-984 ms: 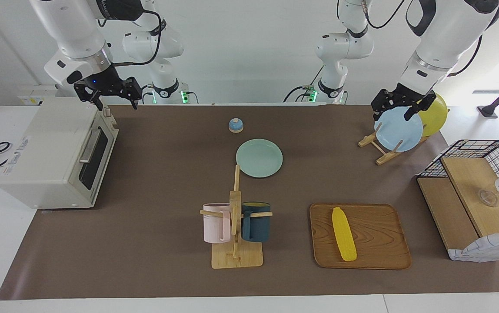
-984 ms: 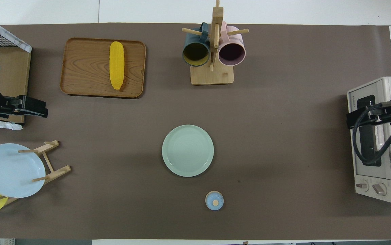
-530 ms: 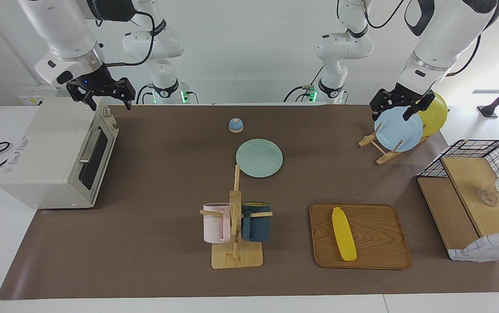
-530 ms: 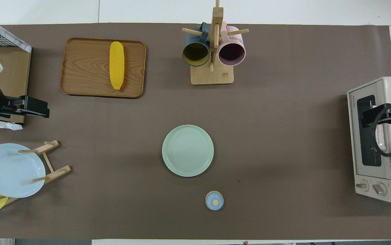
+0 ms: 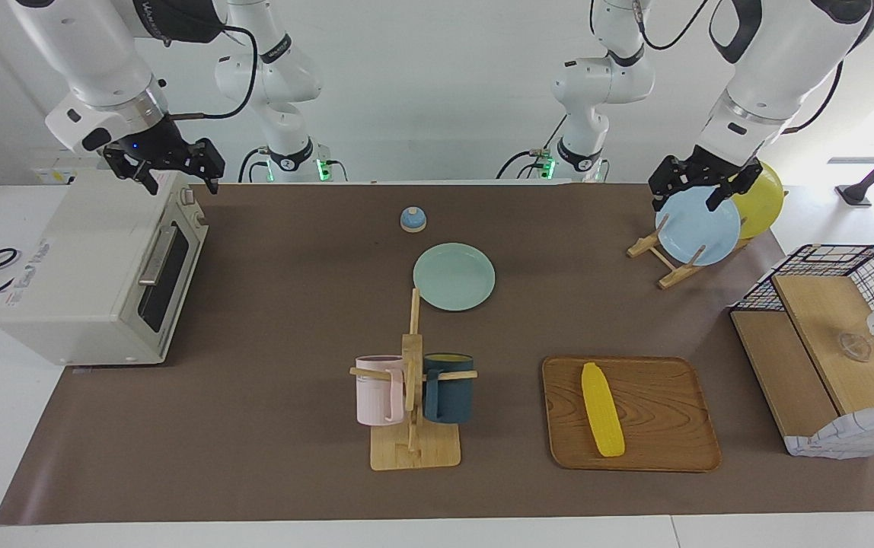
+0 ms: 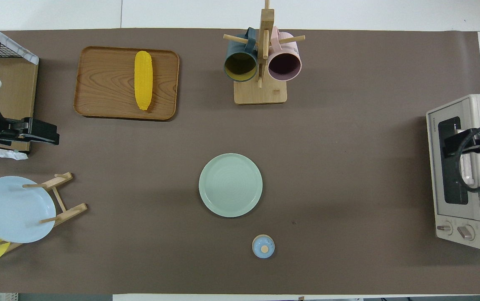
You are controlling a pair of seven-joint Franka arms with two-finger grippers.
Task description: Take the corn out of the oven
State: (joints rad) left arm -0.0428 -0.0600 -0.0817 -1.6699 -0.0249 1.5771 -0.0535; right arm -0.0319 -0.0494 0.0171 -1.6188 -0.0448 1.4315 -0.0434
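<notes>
The yellow corn [image 5: 602, 409] [image 6: 143, 79] lies crosswise on a wooden tray [image 5: 665, 426] [image 6: 98, 83] toward the left arm's end of the table, at the edge farthest from the robots. The cream-white oven [image 5: 87, 266] [image 6: 474, 175] stands at the right arm's end with its glass door shut. My right gripper [image 5: 178, 180] [image 6: 453, 144] hangs open and empty over the oven's top front edge. My left gripper [image 5: 687, 201] [image 6: 52, 137] waits open and empty above the gap between the plate rack [image 5: 665, 266] and the tray.
A green plate [image 5: 454, 276] and a small blue knobbed lid [image 5: 413, 219] sit mid-table. A wooden mug rack [image 5: 413, 426] holds a pink and a dark blue mug. The plate rack carries a light-blue and a yellow plate. A wire basket [image 5: 840, 342] stands at the left arm's end.
My right gripper has drifted slightly toward the right arm's end. The left arm and everything on the table stayed put.
</notes>
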